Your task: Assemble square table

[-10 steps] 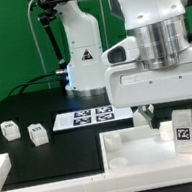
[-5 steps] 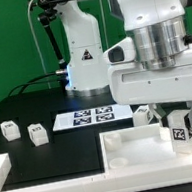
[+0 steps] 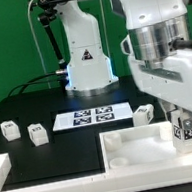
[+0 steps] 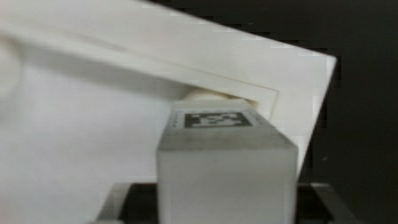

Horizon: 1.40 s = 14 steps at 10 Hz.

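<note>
With our gripper [image 3: 181, 133] clamped on a leg [image 4: 221, 165] at the square top's [image 3: 123, 150] corner socket [image 4: 217, 96], we risk jamming it if misaligned.

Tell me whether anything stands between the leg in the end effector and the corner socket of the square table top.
Nothing visible does. The end effector holds the leg at the corner of the table top, and the wrist view shows the socket mostly covered by the leg's tagged end.
</note>
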Each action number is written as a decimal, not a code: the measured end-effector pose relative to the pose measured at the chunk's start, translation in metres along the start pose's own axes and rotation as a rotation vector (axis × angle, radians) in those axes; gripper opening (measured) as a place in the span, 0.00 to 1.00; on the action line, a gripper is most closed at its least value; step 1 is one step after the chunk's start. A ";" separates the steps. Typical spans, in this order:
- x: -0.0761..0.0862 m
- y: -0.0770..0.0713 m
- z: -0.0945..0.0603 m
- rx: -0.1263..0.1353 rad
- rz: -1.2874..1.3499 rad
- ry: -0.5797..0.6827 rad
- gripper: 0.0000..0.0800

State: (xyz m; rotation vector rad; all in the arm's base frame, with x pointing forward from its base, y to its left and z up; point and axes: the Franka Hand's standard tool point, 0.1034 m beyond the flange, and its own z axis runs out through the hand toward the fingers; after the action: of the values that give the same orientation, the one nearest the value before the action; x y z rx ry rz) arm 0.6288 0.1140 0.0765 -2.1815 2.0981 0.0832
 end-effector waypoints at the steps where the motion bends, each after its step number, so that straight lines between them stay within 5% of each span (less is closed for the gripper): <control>1: 0.001 -0.001 0.000 0.004 0.180 -0.019 0.36; 4: 0.001 -0.001 0.000 0.004 0.394 -0.023 0.36; 6: 0.002 -0.001 0.001 0.003 0.301 -0.017 0.36; 8: 0.000 -0.002 0.003 -0.008 -0.193 0.022 0.74; 11: -0.001 -0.002 0.003 -0.017 -0.386 0.017 0.81; 14: 0.000 -0.002 0.003 -0.037 -0.878 0.040 0.81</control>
State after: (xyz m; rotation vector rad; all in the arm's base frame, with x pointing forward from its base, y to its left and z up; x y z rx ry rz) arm 0.6306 0.1146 0.0738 -2.9058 0.9846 -0.0024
